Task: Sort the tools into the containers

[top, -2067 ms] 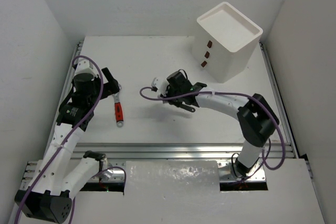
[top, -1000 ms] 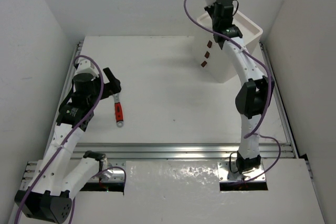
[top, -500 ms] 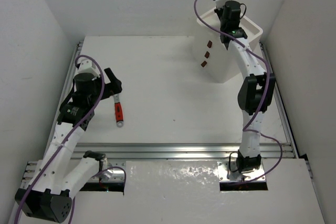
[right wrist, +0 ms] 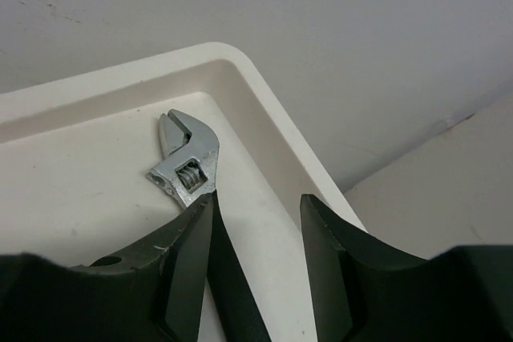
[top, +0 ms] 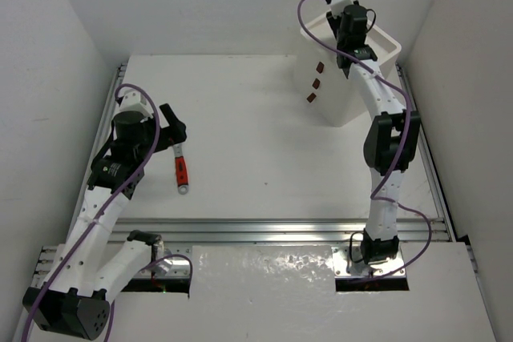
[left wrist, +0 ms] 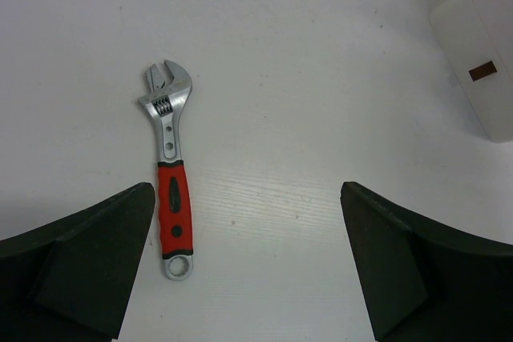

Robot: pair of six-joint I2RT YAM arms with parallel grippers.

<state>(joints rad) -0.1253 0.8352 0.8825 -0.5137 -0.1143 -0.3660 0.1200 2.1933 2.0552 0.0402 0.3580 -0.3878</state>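
Two seconds on, right pincer (right wrist: 256,206), apparently spread, has brought black-handled wrench (right wrist: 188,162) onto drawer unit (right wrist: 268,130).

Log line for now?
left gripper open | red wrench on table | right gripper open | black wrench in container tray

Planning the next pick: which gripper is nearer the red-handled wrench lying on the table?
Left. The left gripper hangs open close by the head end of the red-handled wrench. The right gripper is far off, over the tray top of the white container.
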